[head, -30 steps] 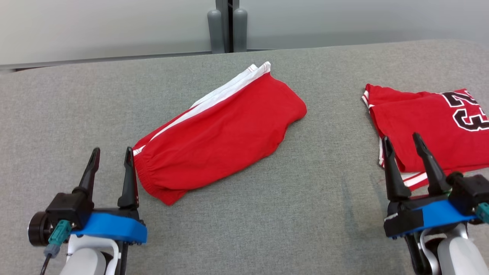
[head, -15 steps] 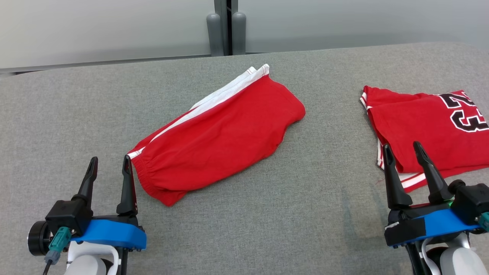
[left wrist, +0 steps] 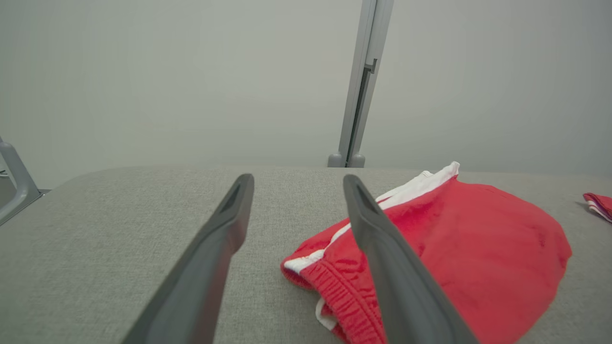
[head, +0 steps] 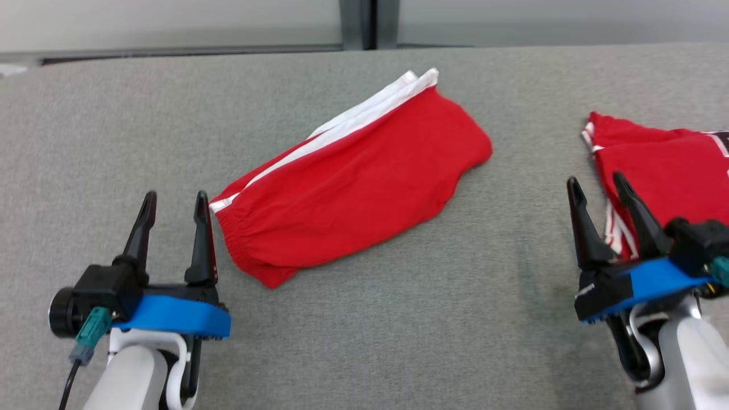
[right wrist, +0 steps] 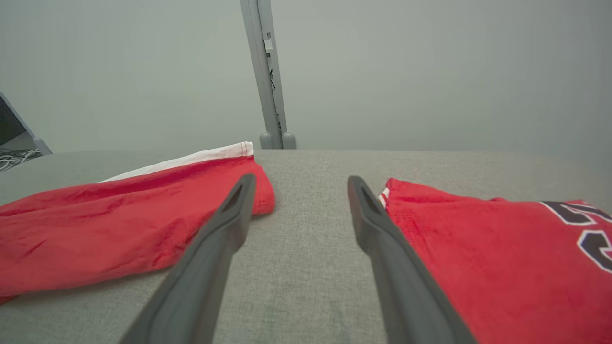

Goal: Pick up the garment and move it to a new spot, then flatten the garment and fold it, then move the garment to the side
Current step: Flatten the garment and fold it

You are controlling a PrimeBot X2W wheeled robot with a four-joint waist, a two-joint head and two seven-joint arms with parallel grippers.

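The garment, a pair of red shorts (head: 359, 182) with white side stripes, lies folded and slanted in the middle of the grey padded table (head: 398, 319). Its elastic waistband points toward my left gripper (head: 175, 198), which stands open just left of it, apart from the cloth. In the left wrist view the left gripper (left wrist: 296, 180) is open and the shorts (left wrist: 478, 258) lie behind its right finger. My right gripper (head: 596, 181) is open at the right, empty. In the right wrist view the right gripper (right wrist: 301, 179) frames bare table, with the shorts (right wrist: 105, 224) to its left.
A folded red jersey (head: 666, 171) with black numbers lies at the table's right, partly behind my right gripper's fingers; the right wrist view shows the jersey (right wrist: 502, 267) too. A grey post (head: 364, 23) stands behind the table's far edge, against a pale wall.
The head camera has shifted, so the whole scene sits further right and higher in the picture. Both grippers stay open and the shorts and jersey lie where they were.
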